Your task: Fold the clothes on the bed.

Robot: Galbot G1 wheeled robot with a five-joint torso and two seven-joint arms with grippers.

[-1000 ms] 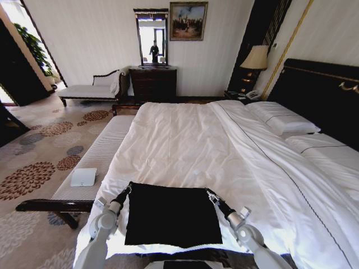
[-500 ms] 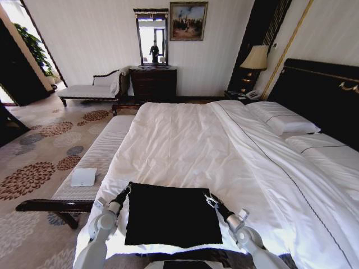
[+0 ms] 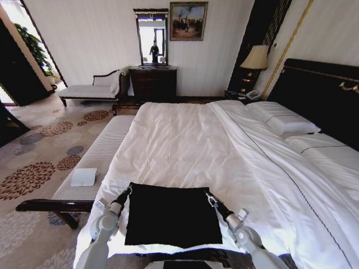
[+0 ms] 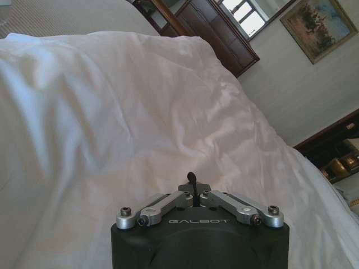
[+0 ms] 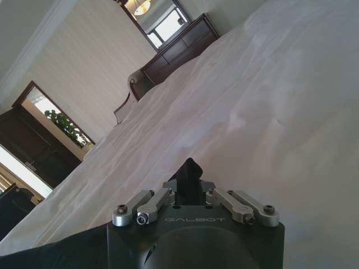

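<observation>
On bed (image 3: 185, 140) near edge, clothes (image 3: 171, 216) lay as black rectangle — partly folded, we judged. Left tool (image 3: 128, 190) pinched one far corner, right tool (image 3: 209, 197) was closing on the other; further folds left.

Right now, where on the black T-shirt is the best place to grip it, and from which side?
The two far corners. The black T-shirt lies flat as a rectangle on the bed, so approach from the robot's near edge; left gripper is shut on its corner and right gripper is closing on the other.
</observation>
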